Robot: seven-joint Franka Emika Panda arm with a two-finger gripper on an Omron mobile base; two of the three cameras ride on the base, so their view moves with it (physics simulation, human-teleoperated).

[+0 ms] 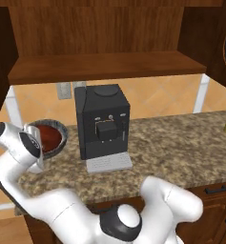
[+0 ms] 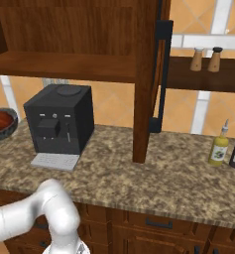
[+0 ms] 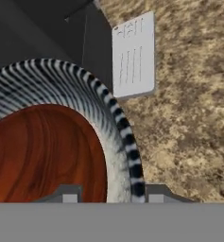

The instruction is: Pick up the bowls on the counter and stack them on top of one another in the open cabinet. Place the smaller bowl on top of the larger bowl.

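Larger bowl [image 1: 46, 137] at far left of counter [image 1: 181, 152], beside coffee machine [image 1: 102, 120]. Hand [image 3: 108, 193] grasping larger bowl rim, one finger each side. Step: pickup. Next: lift level, carry up to cabinet [image 1: 105, 66] shelf.

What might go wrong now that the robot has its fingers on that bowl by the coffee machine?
The gripper pinches just one side of the larger bowl's rim, so the bowl may tilt or slip when lifted. The coffee machine stands close beside the bowl, and the cabinet shelf juts out right above, so the bowl or arm may bump either on the way up.
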